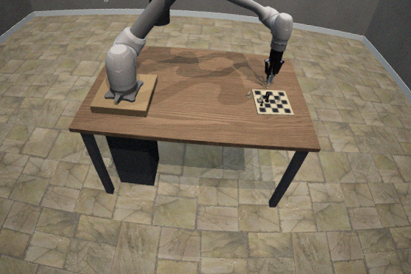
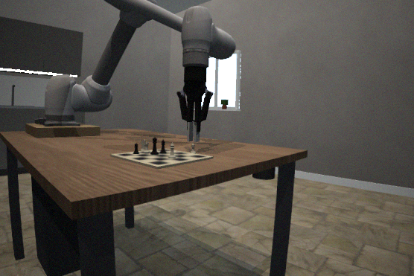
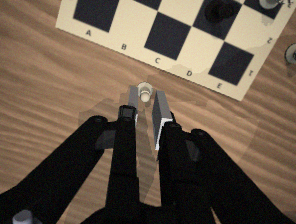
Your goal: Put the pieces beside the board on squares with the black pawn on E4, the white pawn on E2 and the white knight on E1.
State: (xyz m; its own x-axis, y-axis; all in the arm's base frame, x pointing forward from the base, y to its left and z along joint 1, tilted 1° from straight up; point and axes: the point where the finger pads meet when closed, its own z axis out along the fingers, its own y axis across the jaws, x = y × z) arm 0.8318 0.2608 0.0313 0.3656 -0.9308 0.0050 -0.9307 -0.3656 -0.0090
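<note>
The small chessboard lies at the table's right side; it also shows in the exterior view and the wrist view. A white pawn stands upright on the wood just off the board's lettered edge, near C and D, also seen in the exterior view. My gripper points straight down over it, with its fingers a narrow gap apart and the tips just above the pawn's head. It holds nothing. A white knight stands on the table beside the board. Several pieces stand on the board, among them a tall black one.
A black piece stands on a dark square near the D column, close to the board's edge. The arm's base sits on a wooden block at the table's left. The table's right edge is close to the board.
</note>
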